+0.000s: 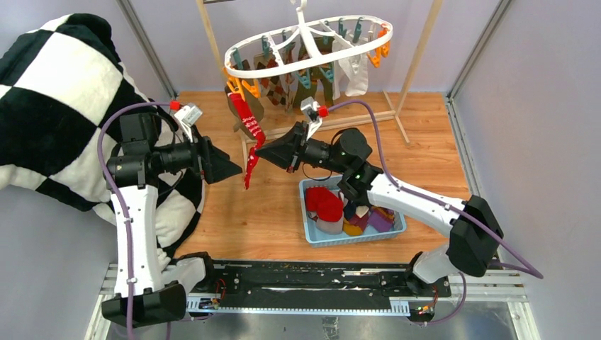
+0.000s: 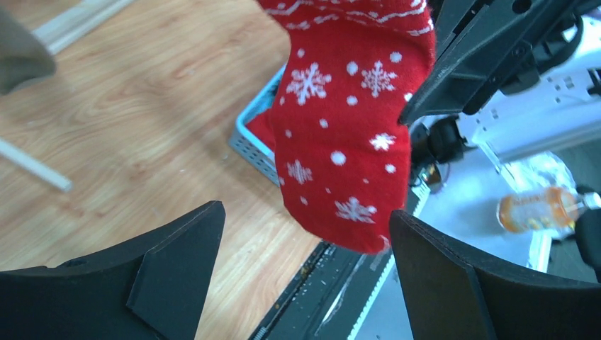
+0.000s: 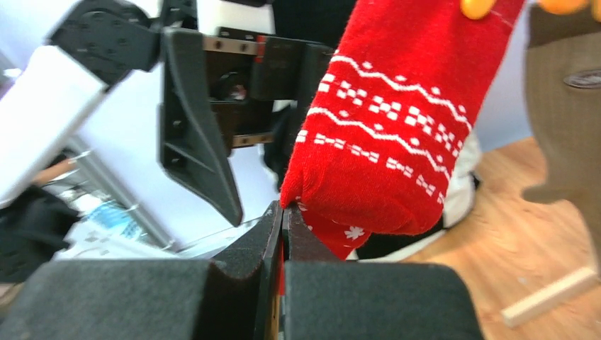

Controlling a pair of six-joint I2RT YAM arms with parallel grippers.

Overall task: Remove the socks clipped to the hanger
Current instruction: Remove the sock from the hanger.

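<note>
The white oval hanger [image 1: 312, 51] hangs at the top centre, with orange and teal clips and several socks [image 1: 305, 79] under it. A red snowflake sock [image 1: 249, 124] hangs from an orange clip at its left end. My right gripper [image 1: 259, 153] is shut on this sock's edge; in the right wrist view the fabric [image 3: 397, 134] is pinched between the closed pads [image 3: 273, 227]. My left gripper [image 1: 234, 168] is open just left of the sock, whose toe [image 2: 347, 142] hangs beyond its spread fingers [image 2: 177, 241].
A blue basket [image 1: 316, 239] holding several removed socks sits on the wooden table at centre right. A black-and-white checked blanket [image 1: 57, 92] fills the left side. The light wooden rack [image 1: 418, 49] carries the hanger. An orange bottle [image 2: 531, 207] lies beyond the table edge.
</note>
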